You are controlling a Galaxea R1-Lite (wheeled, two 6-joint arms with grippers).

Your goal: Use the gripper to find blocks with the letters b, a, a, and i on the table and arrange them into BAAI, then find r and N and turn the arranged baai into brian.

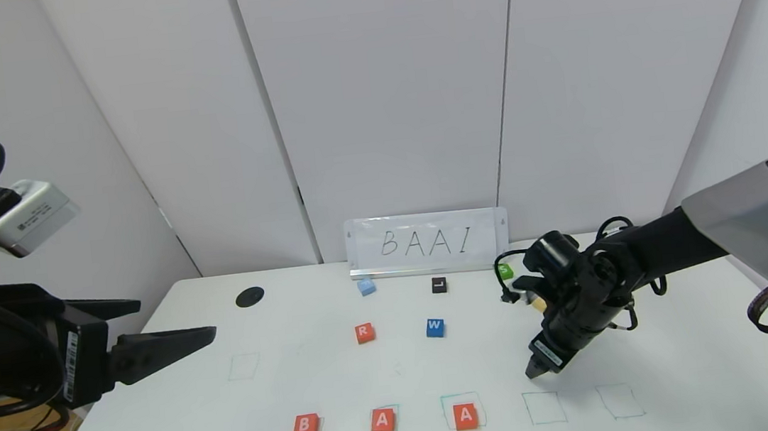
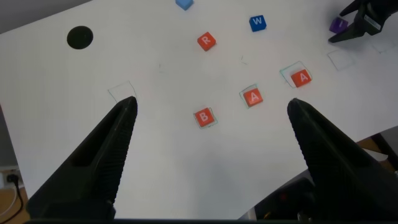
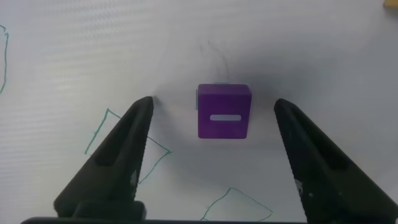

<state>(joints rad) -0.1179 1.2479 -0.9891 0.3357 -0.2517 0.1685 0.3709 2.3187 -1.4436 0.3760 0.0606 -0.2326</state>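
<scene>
Three orange-red blocks lie in a row near the front edge of the table (image 1: 657,372): B (image 1: 305,426), A (image 1: 383,421) and A (image 1: 466,416), each on a green square. They also show in the left wrist view as B (image 2: 203,117), A (image 2: 253,97) and A (image 2: 301,77). The orange-red R (image 1: 365,332) lies mid-table. The purple I block (image 3: 224,112) lies flat on the table between the open fingers of my right gripper (image 3: 213,102), untouched. In the head view the right gripper (image 1: 539,367) points down and hides it. My left gripper (image 1: 183,340) hovers open and empty at the left.
A blue W block (image 1: 435,327), a black L block (image 1: 439,284), a light blue block (image 1: 366,286) and a green S block (image 1: 504,271) lie farther back. A BAAI sign (image 1: 427,241) stands at the back. Empty green squares (image 1: 543,407) (image 1: 621,401) lie right of the row. A black hole (image 1: 250,296) is at the back left.
</scene>
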